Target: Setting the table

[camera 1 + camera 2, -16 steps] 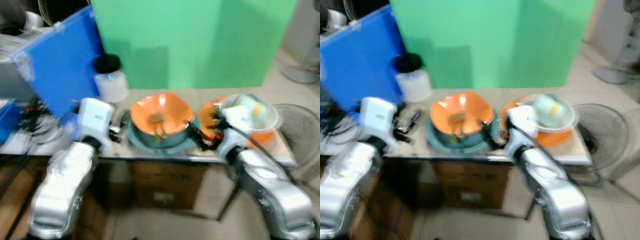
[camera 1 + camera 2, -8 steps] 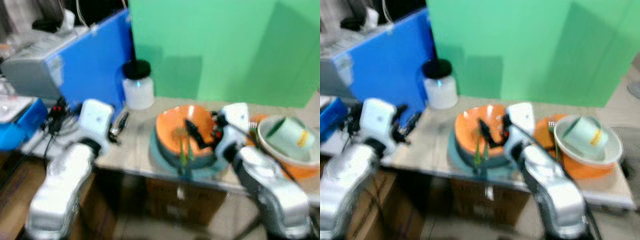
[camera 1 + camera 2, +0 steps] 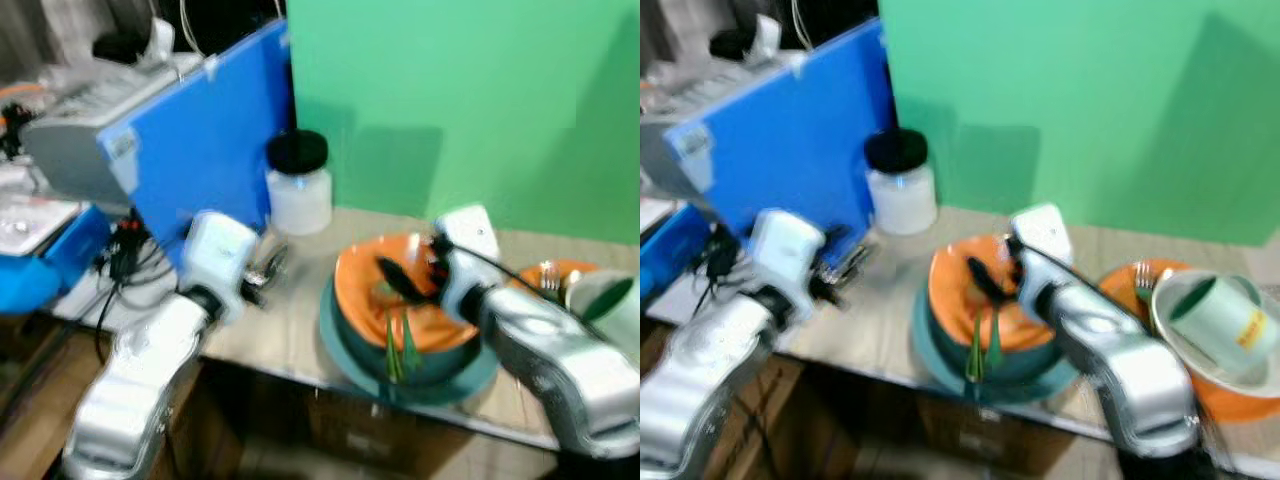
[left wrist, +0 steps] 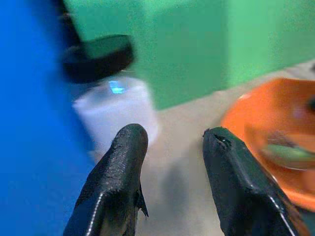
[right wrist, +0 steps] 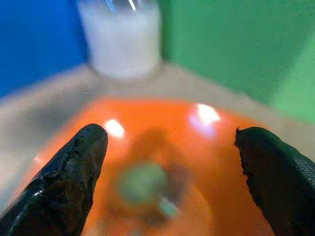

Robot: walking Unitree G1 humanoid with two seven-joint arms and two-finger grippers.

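Observation:
An orange bowl (image 3: 420, 310) sits on a teal plate (image 3: 345, 345) at the table's front edge, with green utensils (image 3: 398, 348) leaning in it. My right gripper (image 3: 397, 280) hangs over the inside of the bowl. The right wrist view shows it open (image 5: 170, 137) above the orange bowl (image 5: 197, 162), with a blurred green utensil (image 5: 142, 183) below. My left gripper (image 3: 265, 275) is well above the table, left of the plate. It is open and empty (image 4: 174, 137), pointing between a white jar (image 4: 115, 105) and the bowl (image 4: 275, 118).
The black-lidded white jar (image 3: 298, 185) stands at the back, beside a leaning blue panel (image 3: 200, 140). At the right an orange plate (image 3: 1240, 392) carries a white bowl (image 3: 1185, 330) with a pale green cup (image 3: 1225, 315) and a fork (image 3: 1143, 275). Cables and a blue bin (image 3: 45, 270) lie far left.
The camera has swung left, so everything sits further right in the picture. My right gripper went from the orange bowl's right rim to above its inside. The left gripper stayed near the jar.

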